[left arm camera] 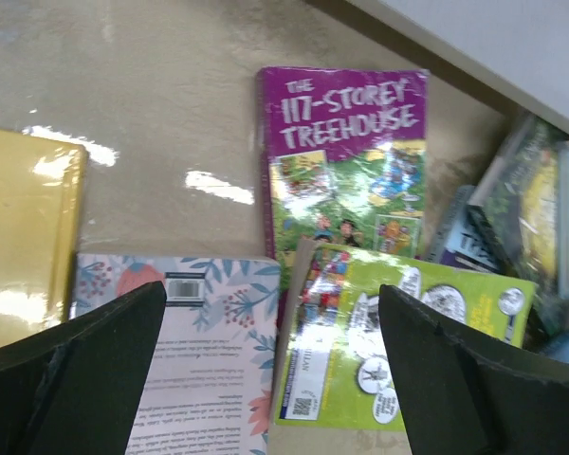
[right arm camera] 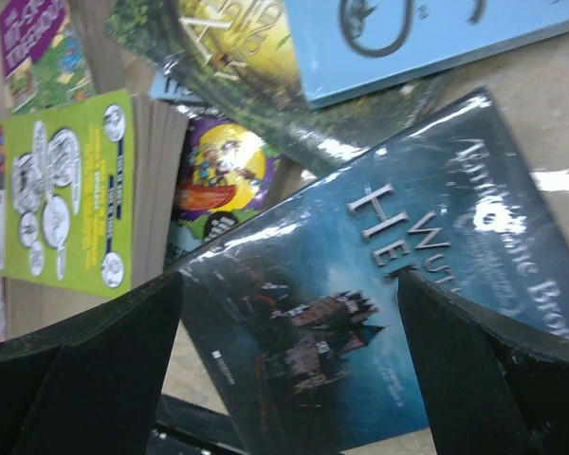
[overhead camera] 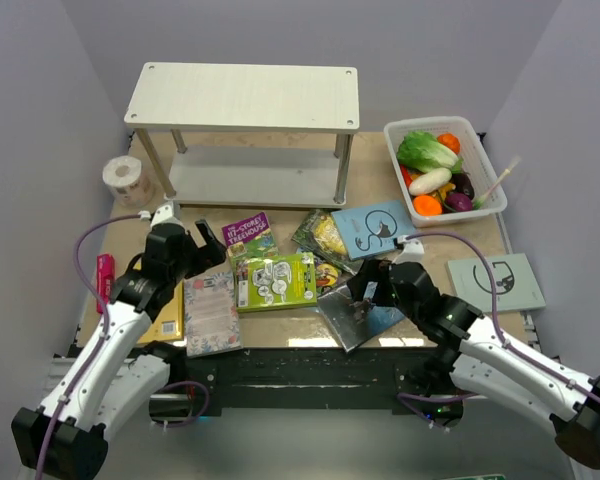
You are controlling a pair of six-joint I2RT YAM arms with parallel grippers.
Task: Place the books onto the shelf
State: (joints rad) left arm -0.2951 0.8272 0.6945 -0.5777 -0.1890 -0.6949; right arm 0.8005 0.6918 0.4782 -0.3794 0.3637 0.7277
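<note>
The shelf (overhead camera: 242, 98) stands at the back with both boards bare. Books lie scattered on the table in front of it: purple (overhead camera: 248, 232), lime-green (overhead camera: 276, 281), pink floral (overhead camera: 211, 312), yellow (overhead camera: 168, 322), light-blue (overhead camera: 375, 228), dark blue-grey (overhead camera: 352, 318) and grey-green (overhead camera: 495, 283). My left gripper (left arm camera: 271, 301) hangs open, holding nothing, over the gap between the pink floral book (left arm camera: 209, 365) and the lime-green book (left arm camera: 389, 341), with the purple book (left arm camera: 341, 161) beyond. My right gripper (right arm camera: 289, 284) is open and holds nothing above the dark blue-grey book (right arm camera: 360, 313).
A white basket (overhead camera: 488, 160) of vegetables sits at the back right. A paper roll (overhead camera: 128, 175) stands left of the shelf. A pink packet (overhead camera: 105, 275) lies at the table's left edge. The dark book overhangs the near edge.
</note>
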